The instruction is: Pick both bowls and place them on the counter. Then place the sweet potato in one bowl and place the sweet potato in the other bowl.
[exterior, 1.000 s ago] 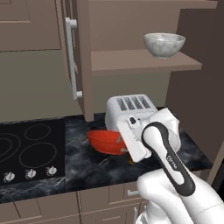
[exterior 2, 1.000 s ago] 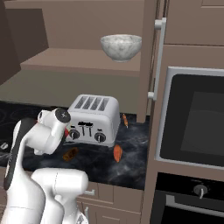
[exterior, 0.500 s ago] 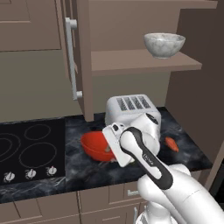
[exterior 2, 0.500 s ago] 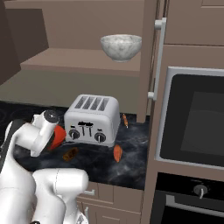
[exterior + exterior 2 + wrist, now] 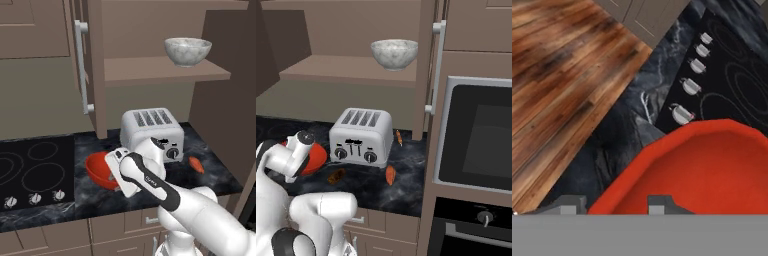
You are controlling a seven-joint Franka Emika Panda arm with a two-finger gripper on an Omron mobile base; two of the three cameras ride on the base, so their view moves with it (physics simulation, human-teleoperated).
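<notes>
The gripper (image 5: 614, 204) pinches the near rim of the red bowl (image 5: 100, 170) — tilted over the counter (image 5: 210, 165) left of the toaster (image 5: 150, 131) — while the marbled bowl (image 5: 187, 51) waits on the shelf (image 5: 150, 70).

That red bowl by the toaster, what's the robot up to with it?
The white arm has its end effector at the rim of the red bowl, which sits tilted over the black counter between the cooktop and the toaster. The marbled bowl waits on the shelf above. Sweet potato pieces lie loose on the counter; neither bowl holds any yet.
</notes>
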